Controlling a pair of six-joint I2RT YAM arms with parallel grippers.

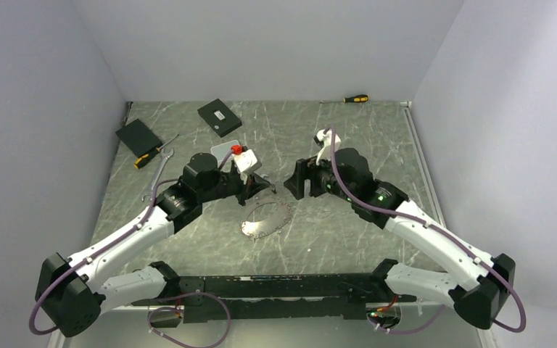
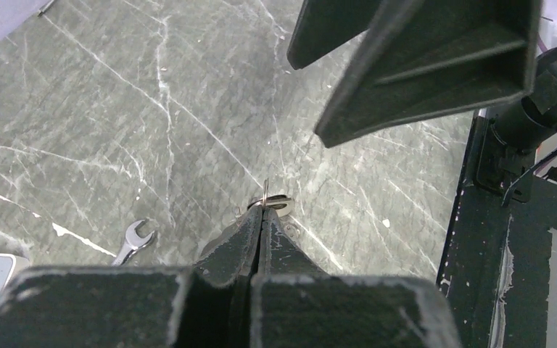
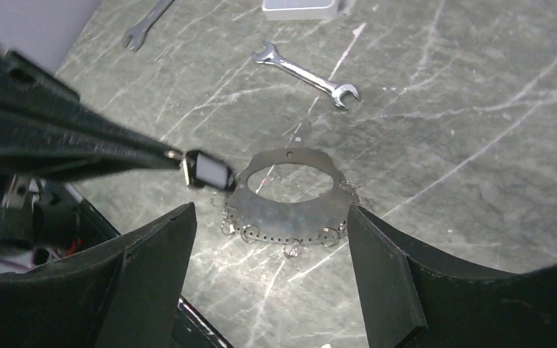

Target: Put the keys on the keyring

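Observation:
The keyring (image 3: 299, 221) is a flat silvery oval plate with small wire rings along its edge, lying on the marble table (image 1: 348, 138). It also shows in the top view as keyring (image 1: 267, 220). A small key (image 3: 207, 172) with a stubby black head hangs from my left gripper's tips. My left gripper (image 2: 264, 208) is shut on the key's thin wire loop, tips well above the table. My right gripper (image 3: 270, 210) stands open over the keyring with nothing between its fingers (image 3: 152, 275). In the top view, left gripper (image 1: 261, 185) and right gripper (image 1: 297, 181) face each other closely.
Two silver wrenches (image 3: 304, 72) (image 3: 145, 25) lie beyond the keyring. A white box with a red part (image 1: 236, 151), two black boxes (image 1: 219, 117) (image 1: 138, 137) and screwdrivers (image 1: 355, 98) (image 1: 149, 156) sit toward the back. White walls enclose the table.

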